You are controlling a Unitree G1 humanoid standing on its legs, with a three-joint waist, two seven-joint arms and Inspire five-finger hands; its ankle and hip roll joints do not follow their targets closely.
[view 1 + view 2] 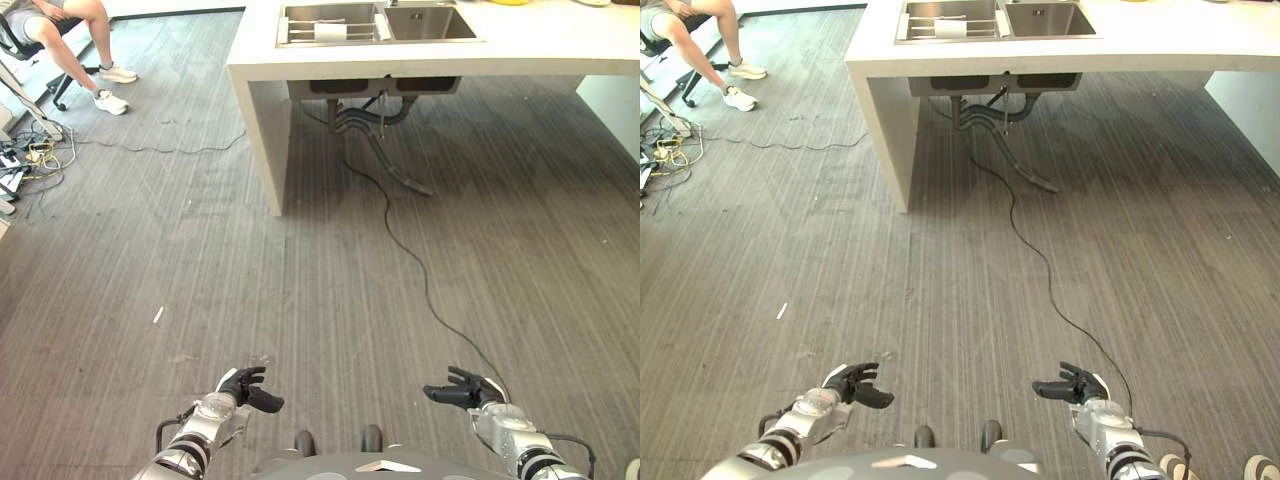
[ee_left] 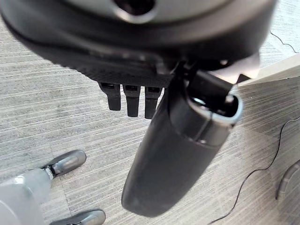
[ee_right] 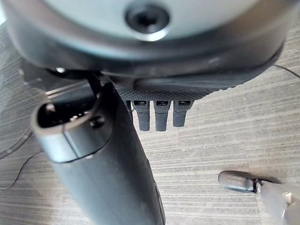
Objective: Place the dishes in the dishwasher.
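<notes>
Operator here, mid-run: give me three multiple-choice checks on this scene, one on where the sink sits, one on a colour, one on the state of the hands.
1. Where is the sink?
A. Set into the white counter far ahead of the robot
B. On the floor beside the seated person
C. Between the two hands

2. What colour are the seated person's shoes?
A. Black
B. White
C. Red

3. What are the left hand and right hand doing?
A. Each is closed round a plate
B. The left one holds a cup
C. Both are open and hold nothing, low over the grey floor

Answers:
1 A: the steel basins sit in the countertop at the far end of the room.
2 B: both shoes by the chair are white.
3 C: the fingers are relaxed, with bare floor beneath them.
</notes>
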